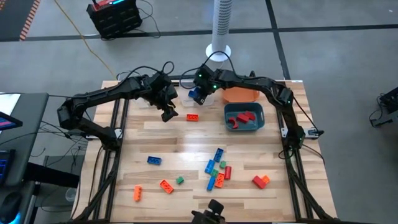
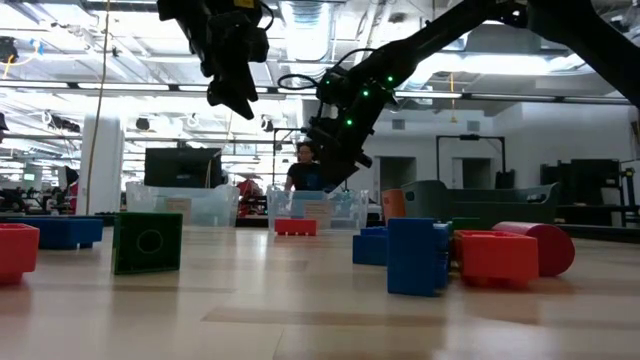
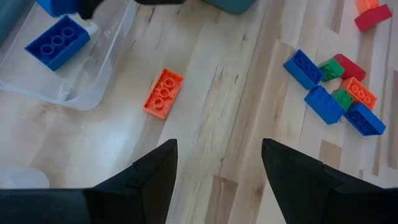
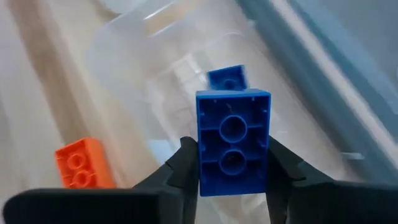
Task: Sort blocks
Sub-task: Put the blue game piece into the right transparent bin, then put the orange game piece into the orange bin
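A pale wooden table (image 1: pixel 186 146) is seen in the middle of the high view. Near its upper edge a clear bin (image 1: pixel 200 98) is set, with an orange bin (image 1: pixel 240 94) to its right and a teal bin (image 1: pixel 261 121) just below that one. A white ribbed column (image 1: pixel 221 25) is shown at top centre, and a black crate (image 1: pixel 114 17) at upper left on the grey floor. In the low view, a person (image 2: pixel 303 168) is visible at centre, far behind the table.

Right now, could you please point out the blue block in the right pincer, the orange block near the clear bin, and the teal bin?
blue block (image 4: pixel 233 142): right wrist view, middle of its hollow underside.
orange block (image 3: pixel 164 93): left wrist view, studded top.
teal bin (image 1: pixel 260 112): high view, right rim.
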Controlling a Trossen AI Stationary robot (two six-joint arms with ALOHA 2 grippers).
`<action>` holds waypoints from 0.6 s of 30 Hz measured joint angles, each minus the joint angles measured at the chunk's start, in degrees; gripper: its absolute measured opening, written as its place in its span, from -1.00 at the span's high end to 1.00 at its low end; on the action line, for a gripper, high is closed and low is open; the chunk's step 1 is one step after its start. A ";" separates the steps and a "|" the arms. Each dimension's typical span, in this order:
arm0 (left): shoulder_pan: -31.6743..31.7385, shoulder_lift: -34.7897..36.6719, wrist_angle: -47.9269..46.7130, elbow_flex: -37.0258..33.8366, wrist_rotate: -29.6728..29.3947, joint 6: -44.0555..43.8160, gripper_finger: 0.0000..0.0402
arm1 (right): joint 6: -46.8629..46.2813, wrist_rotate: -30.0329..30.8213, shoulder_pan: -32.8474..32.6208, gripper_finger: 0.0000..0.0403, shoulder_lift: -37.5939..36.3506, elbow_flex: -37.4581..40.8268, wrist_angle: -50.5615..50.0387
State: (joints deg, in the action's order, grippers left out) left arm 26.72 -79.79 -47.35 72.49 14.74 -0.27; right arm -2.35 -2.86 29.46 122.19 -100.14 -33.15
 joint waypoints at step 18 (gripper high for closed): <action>0.00 0.00 -7.98 0.00 -0.02 3.40 -0.13 | -2.19 0.29 0.74 -0.18 0.00 0.00 0.15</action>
State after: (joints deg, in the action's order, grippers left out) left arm 26.72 -79.79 -55.33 72.49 14.72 3.13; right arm -4.54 -2.57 30.20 122.19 -100.14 -32.99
